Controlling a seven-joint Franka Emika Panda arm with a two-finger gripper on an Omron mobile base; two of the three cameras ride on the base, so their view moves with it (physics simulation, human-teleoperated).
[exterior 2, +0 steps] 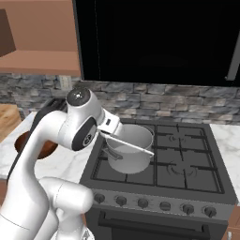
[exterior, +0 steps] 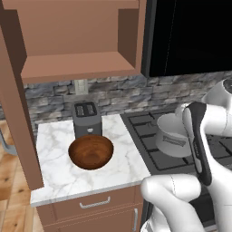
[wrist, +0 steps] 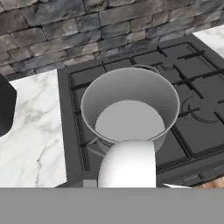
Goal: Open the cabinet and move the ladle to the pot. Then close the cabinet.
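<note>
The cabinet [exterior: 77,36] on the wall stands open; its door [exterior: 18,113] is swung out to the left and its shelf is bare. The silver-grey pot [exterior 2: 133,154] sits on the front left burner of the stove [exterior 2: 187,164]. My gripper [exterior 2: 112,133] hovers at the pot's left rim, shut on the ladle [exterior 2: 136,146], whose thin handle slants across the pot's mouth. In the hand view the ladle's pale rounded bowl [wrist: 127,164] hangs just in front of the pot [wrist: 131,105], and it hides my fingertips.
A dark wooden bowl [exterior: 90,152] and a grey toaster [exterior: 86,118] stand on the marble counter [exterior: 54,167] left of the stove. A black hood or microwave [exterior 2: 154,37] hangs over the burners. The stone backsplash [wrist: 87,30] runs behind.
</note>
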